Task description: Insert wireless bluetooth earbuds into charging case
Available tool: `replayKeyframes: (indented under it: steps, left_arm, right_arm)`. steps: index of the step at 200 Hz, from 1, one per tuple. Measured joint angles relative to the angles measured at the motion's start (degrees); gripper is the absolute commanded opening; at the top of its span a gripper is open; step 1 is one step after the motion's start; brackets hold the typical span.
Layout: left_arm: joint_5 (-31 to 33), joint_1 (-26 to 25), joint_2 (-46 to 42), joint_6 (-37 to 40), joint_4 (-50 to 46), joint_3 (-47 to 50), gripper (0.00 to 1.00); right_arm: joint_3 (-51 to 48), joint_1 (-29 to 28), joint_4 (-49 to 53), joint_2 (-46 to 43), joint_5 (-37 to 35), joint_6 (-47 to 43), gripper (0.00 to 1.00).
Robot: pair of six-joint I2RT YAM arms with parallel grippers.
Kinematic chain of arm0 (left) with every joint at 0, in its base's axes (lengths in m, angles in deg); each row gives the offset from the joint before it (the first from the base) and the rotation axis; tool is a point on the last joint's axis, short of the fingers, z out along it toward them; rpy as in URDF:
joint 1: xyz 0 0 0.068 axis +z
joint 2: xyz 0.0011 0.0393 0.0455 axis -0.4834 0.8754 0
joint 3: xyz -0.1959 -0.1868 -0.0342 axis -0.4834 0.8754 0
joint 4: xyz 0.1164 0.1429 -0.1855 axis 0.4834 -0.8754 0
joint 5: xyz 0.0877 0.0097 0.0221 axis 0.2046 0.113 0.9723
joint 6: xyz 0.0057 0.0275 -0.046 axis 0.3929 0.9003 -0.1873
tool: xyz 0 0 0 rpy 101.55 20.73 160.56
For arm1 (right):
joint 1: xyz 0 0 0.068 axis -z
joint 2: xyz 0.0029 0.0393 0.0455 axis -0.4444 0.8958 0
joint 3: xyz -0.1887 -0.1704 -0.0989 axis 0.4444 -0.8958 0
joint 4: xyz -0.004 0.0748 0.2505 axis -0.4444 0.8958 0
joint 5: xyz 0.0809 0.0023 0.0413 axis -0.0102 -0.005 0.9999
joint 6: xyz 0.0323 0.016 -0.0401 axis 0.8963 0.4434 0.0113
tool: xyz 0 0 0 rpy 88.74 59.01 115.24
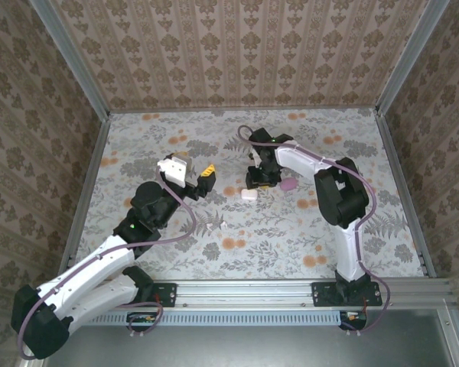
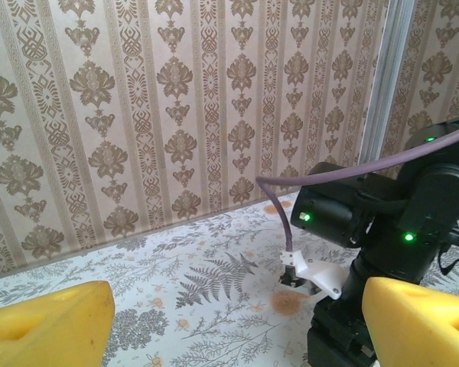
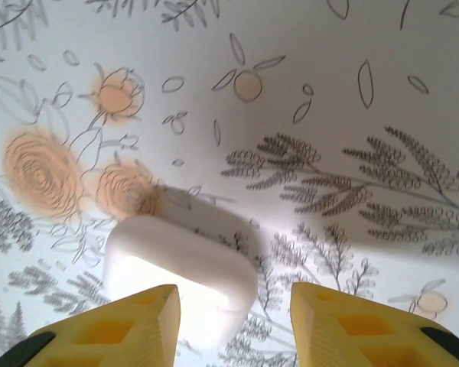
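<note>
Charging case [image 3: 176, 252] sits closed under parted right end effector [image 3: 233, 300].

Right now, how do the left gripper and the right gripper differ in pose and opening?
The left gripper faces level toward the patterned wall; the right gripper points down at the table. The left gripper's jaws stand wide; the right gripper's are narrower. Nothing lies between the left gripper's fingers; the right gripper hangs over the charging case. Both are open, with yellow fingertips.
</note>
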Motion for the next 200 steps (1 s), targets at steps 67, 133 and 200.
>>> replayKeyframes:
  steps: [67, 133, 200]
  left_arm:
    - [-0.02, 0.37, 0.0, -0.11, -0.02, 0.0, 0.85]
    - [0.17, 0.66, -2.38, -0.11, -0.24, 1.51, 0.86]
    - [0.5, 1.46, -3.45, -0.11, -0.74, 1.84, 0.86]
  right_arm:
    - [-16.59, 0.31, -17.59, -13.6, 6.82, -26.08, 0.66]
    - [-11.34, 0.9, -15.21, -6.75, 9.66, -57.99, 0.7]
    - [-10.19, 1.64, -11.28, -2.43, 10.23, -71.54, 0.73]
